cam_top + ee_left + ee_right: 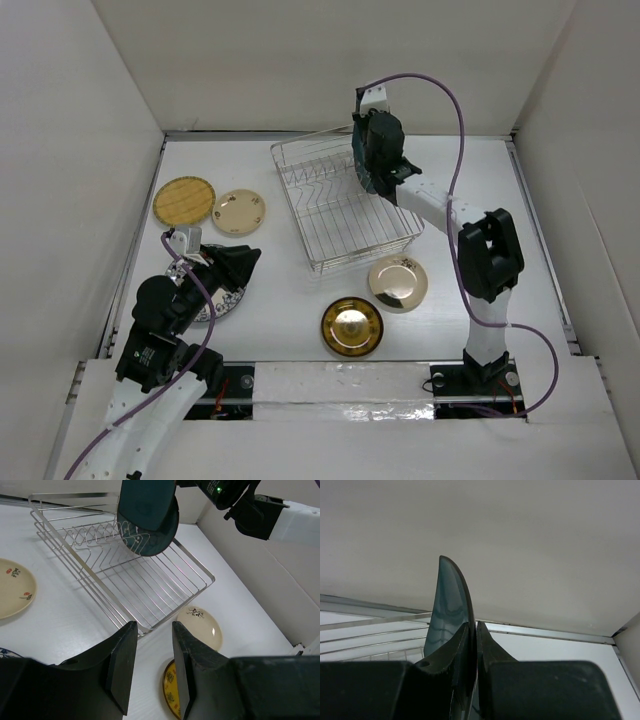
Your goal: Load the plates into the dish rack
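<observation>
Silver wire dish rack (340, 215), rectangular, upright prongs inside, sits skewed at bench (290, 300) centre-back, one dark teal plate in it. Another dark teal plate (361, 152) held on edge, near vertical, pinched at its rim by right gripper (474, 627), over the rack's far right part; contact with the prongs unclear. Yellow woven plate (184, 200) and cream plate (240, 212) lie flat, just beside each other, left of rack. Champagne plate (398, 282) flat just in front of rack; gold plate (352, 326) flat, nearer still. White-and-blue plate (222, 302) front left, mostly hidden.
</observation>
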Available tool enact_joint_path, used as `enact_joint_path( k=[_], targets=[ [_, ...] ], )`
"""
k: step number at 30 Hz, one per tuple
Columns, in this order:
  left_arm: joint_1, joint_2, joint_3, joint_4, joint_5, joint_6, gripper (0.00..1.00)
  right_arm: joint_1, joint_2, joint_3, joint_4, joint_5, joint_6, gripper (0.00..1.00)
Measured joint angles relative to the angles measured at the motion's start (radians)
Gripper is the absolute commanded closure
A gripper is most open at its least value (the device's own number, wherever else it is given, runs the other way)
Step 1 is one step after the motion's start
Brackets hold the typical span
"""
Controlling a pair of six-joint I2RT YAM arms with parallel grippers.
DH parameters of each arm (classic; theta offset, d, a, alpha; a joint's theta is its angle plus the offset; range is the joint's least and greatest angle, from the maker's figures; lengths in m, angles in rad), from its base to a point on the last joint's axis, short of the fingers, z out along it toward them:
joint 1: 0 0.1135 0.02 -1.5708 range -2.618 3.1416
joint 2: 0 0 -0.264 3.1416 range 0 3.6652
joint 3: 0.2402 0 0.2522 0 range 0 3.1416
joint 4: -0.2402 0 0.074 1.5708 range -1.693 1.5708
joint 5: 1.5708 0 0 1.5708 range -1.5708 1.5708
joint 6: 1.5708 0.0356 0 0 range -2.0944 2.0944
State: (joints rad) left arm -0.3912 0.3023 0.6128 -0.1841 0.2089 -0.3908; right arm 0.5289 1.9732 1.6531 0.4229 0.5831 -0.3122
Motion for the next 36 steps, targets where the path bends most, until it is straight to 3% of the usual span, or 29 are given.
enact_joint_path(
  k=[8, 22, 29, 36],
  targets=[
    [0.000, 0.003, 0.000, 0.000, 0.000, 0.000, 0.69, -0.018, 0.019, -0.032, 0.089, -0.069, -0.014, 1.00],
    [0.000, 0.003, 0.000, 0.000, 0.001, 0.000, 0.69, 0.021, 0.010, -0.313, 0.367, -0.078, -0.118, 1.00],
    [0.000, 0.003, 0.000, 0.000, 0.002, 0.000, 0.69, 0.024, -0.030, -0.396, 0.410, 0.000, -0.056, 0.65],
    [0.000, 0.003, 0.000, 0.000, 0.006, 0.000, 0.69, 0.029, -0.115, -0.463, 0.391, 0.074, 0.061, 0.48]
  ],
)
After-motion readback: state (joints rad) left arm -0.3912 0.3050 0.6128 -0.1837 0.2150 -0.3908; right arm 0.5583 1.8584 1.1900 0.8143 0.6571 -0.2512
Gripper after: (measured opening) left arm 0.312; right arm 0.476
